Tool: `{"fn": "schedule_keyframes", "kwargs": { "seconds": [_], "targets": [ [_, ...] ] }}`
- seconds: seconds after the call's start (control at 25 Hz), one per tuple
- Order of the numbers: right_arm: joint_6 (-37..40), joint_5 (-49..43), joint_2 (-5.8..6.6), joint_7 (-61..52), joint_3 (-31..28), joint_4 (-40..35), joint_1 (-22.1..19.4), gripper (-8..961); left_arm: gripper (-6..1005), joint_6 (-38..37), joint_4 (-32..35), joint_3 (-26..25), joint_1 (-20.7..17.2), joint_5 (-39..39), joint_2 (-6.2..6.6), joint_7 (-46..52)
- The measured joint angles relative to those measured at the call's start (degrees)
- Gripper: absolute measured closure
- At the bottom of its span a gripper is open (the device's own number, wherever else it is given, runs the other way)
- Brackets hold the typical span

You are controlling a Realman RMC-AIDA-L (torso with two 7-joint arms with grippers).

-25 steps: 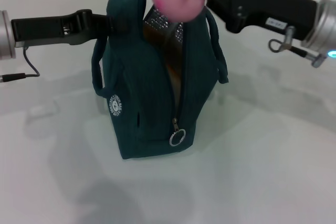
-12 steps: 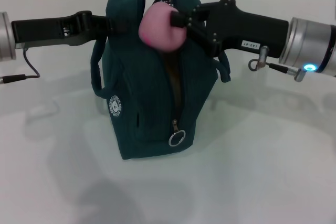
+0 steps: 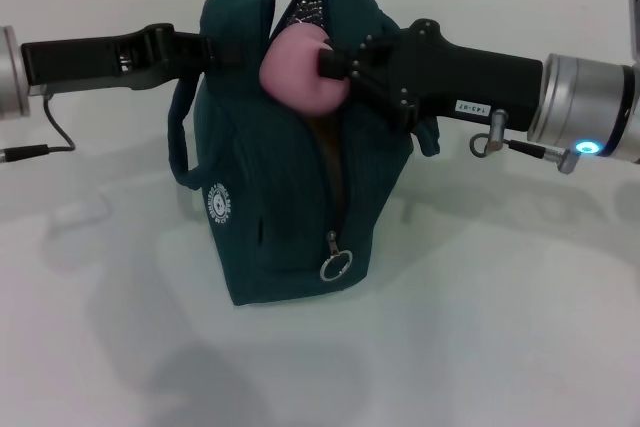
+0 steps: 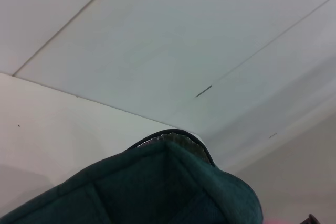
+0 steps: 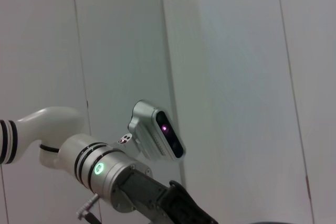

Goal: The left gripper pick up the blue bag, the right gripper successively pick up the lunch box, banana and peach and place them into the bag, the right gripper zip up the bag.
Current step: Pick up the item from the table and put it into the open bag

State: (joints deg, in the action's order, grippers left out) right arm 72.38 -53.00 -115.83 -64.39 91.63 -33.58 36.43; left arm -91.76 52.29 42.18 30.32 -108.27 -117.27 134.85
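The blue bag [image 3: 280, 207] stands upright on the white table, its zip open down the front with the silver ring pull [image 3: 337, 267] hanging low. My left gripper [image 3: 218, 47] is shut on the bag's top left edge. My right gripper [image 3: 328, 62] reaches in from the right and is shut on the pink peach [image 3: 293, 74], which sits at the bag's open mouth, partly between the two sides. A brownish-orange shape [image 3: 328, 152] shows through the open slit. The lunch box and banana are hidden. The left wrist view shows the bag's fabric [image 4: 168, 187] and shiny lining [image 4: 170, 138].
The bag's rope handles hang on the left [image 3: 180, 142] and right [image 3: 428, 137] sides. The white table [image 3: 520, 297] spreads all around the bag. The right wrist view shows only a wall and my left arm [image 5: 105, 171].
My right gripper has brought the peach down and to the left, from above the bag to its open mouth. The left gripper and bag have stayed put.
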Motion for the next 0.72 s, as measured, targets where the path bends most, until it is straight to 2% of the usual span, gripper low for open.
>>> {"fn": "schedule_keyframes", "kwargs": {
  "seconds": [0.44, 0.72],
  "targets": [
    [1.3, -0.1, 0.29, -1.0, 0.0, -0.4, -2.5, 913, 946, 0.1, 0.0, -1.5, -1.2, -0.2, 0.27, -0.1],
    [1.3, -0.9, 0.34, -1.7, 0.0, 0.0, -2.0, 912, 946, 0.0, 0.0, -1.6, -1.5, -0.2, -0.16, -0.2]
  ]
}}
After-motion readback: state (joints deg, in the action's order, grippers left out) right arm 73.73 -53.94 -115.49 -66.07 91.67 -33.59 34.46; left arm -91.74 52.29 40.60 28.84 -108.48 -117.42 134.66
